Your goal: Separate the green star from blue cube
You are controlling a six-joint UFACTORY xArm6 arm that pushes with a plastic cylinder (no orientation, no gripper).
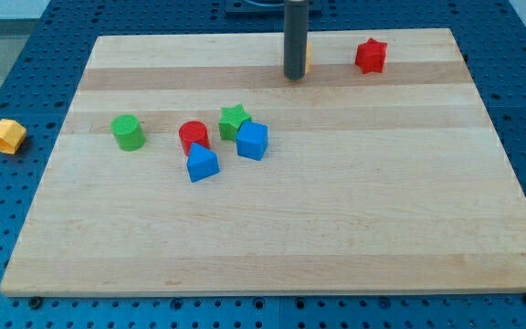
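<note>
Camera view: the one view, looking down on a wooden board (pixel 336 238) set on a blue pegboard surface (pixel 26 64).
My tip (pixel 294 78): the lower end of a straight dark rod, down at the far side of the board near its middle; it has no jaws to be apart or together, and it touches none of the task's blocks.
Green star (pixel 234 121): left of centre, well apart from my tip, nearer and to the left of it.
Blue cube (pixel 253 141): just right of and nearer than the green star, touching it or almost so.
Red cylinder (pixel 193 137): just left of the green star.
Blue block (pixel 202 164): wedge-like, just near of the red cylinder.
Green cylinder (pixel 128 132): further left, standing apart.
Red star (pixel 371 56): far right area of the board.
Orange block (pixel 307 57): mostly hidden behind the rod, shape unclear.
Yellow block (pixel 8 136): off the board, on the pegboard at the left.
</note>
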